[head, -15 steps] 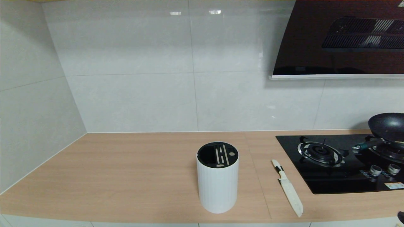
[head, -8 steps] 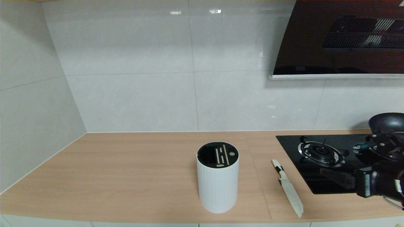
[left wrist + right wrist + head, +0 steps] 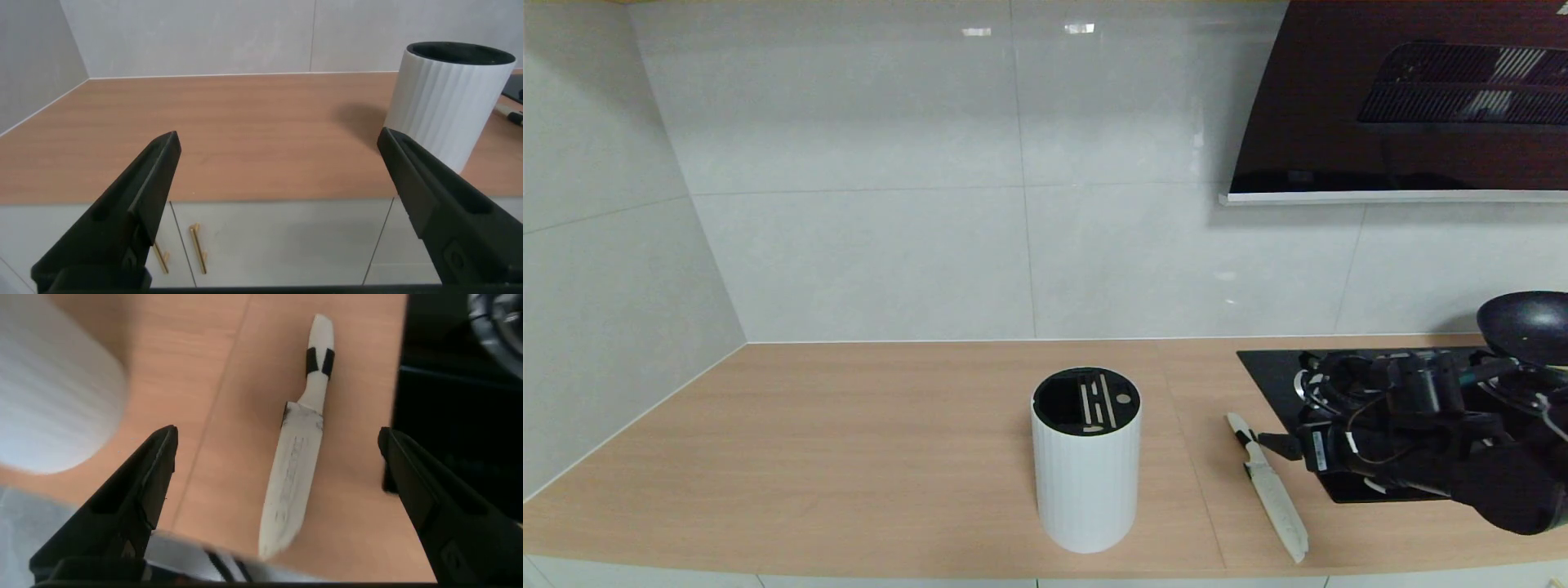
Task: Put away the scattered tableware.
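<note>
A white knife (image 3: 1267,488) with a black band on its handle lies flat on the wooden counter (image 3: 849,441), just left of the stove. It appears again in the right wrist view as the knife (image 3: 298,465). A white ribbed knife holder (image 3: 1086,474) with a black slotted top stands upright mid-counter, left of the knife. My right gripper (image 3: 1278,446) hovers open just above and right of the knife's handle, with nothing between its fingers (image 3: 147,490). My left gripper (image 3: 278,143) is open and empty, low in front of the counter edge, with the holder (image 3: 449,94) off to one side.
A black gas stove (image 3: 1270,367) occupies the counter's right end, with a dark wok (image 3: 1525,322) on its far burner. A range hood (image 3: 1405,98) hangs above. Tiled walls close the back and left. Cabinet doors with gold handles (image 3: 196,249) sit under the counter.
My right arm came in from the lower right and travelled left across the stove, ending above the knife. The knife and the holder have stayed put.
</note>
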